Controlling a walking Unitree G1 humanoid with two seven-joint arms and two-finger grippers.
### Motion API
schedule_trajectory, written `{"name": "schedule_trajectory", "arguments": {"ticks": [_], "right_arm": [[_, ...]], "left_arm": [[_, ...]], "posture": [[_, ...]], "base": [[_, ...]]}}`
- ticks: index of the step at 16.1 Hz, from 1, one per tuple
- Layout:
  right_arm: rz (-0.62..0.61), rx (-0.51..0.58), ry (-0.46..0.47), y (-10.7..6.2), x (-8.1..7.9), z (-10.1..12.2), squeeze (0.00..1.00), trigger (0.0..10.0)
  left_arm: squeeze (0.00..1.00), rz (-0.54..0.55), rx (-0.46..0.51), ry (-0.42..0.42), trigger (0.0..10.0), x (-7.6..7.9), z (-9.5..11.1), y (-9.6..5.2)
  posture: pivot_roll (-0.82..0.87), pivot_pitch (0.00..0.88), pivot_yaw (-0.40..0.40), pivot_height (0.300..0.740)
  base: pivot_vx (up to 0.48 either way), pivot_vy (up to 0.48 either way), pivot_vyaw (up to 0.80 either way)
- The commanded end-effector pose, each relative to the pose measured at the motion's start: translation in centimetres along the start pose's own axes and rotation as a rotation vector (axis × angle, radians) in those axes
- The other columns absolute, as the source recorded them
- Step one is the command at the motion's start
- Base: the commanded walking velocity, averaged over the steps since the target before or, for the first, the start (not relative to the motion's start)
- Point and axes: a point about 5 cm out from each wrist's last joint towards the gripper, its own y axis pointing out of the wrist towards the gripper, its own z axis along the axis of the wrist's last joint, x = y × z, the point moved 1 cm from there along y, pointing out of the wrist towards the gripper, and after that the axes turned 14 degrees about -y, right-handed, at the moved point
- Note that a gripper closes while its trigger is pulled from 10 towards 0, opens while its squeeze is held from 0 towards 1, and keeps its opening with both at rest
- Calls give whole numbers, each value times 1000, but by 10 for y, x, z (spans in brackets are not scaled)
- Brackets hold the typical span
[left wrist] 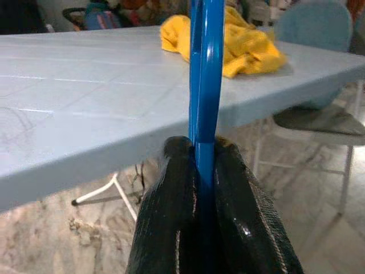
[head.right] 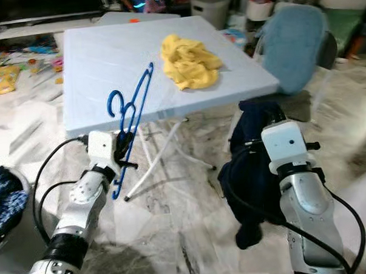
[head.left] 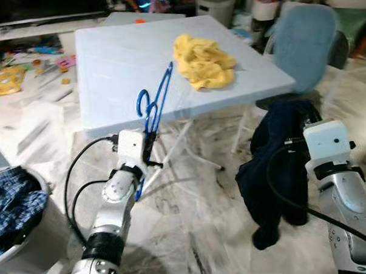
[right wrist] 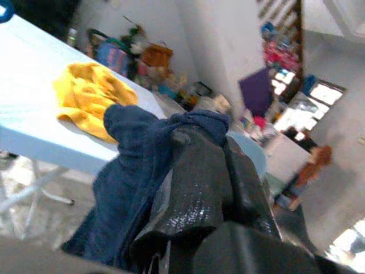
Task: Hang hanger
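Note:
A blue plastic hanger (head.left: 157, 102) stands upright in front of the table's near edge, with my left gripper (head.left: 148, 144) shut on its lower bar. The left wrist view shows the blue bar (left wrist: 204, 85) pinched between the black fingers (left wrist: 171, 222). A dark navy garment (head.left: 275, 169) droops toward the floor on the right, with my right gripper (head.left: 303, 116) shut on its top. In the right wrist view the navy cloth (right wrist: 137, 171) drapes around the fingers (right wrist: 199, 188).
A light blue folding table (head.left: 125, 60) carries a crumpled yellow cloth (head.left: 203, 60). A blue chair (head.left: 303, 44) stands at the table's right. A bin with plaid cloth (head.left: 16, 205) sits at the left. The marble floor lies below; clutter lines the far-left wall.

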Motion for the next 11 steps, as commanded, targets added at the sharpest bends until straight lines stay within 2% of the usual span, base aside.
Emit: {"name": "schedule_trajectory", "arguments": {"ticks": [1,3,10,11], "right_arm": [[9,45,-3,6,-2,11,0,10000],[12,47,-3,7,-3,11,0,10000],[27,39,-12,3,-1,9,0,10000],[29,43,-15,4,-1,10,0,10000]], "left_arm": [[0,13,15,8,10000,-3,6,1],[0,12,13,6,10000,-2,5,1],[0,15,9,3,10000,-1,4,2],[0,18,7,-1,10000,-1,4,2]], "posture": [[74,0,-51,740],[75,0,-52,740],[79,0,-53,740],[78,0,-52,740]], "base": [[450,0,631],[448,0,544],[451,0,0],[450,0,675]]}}
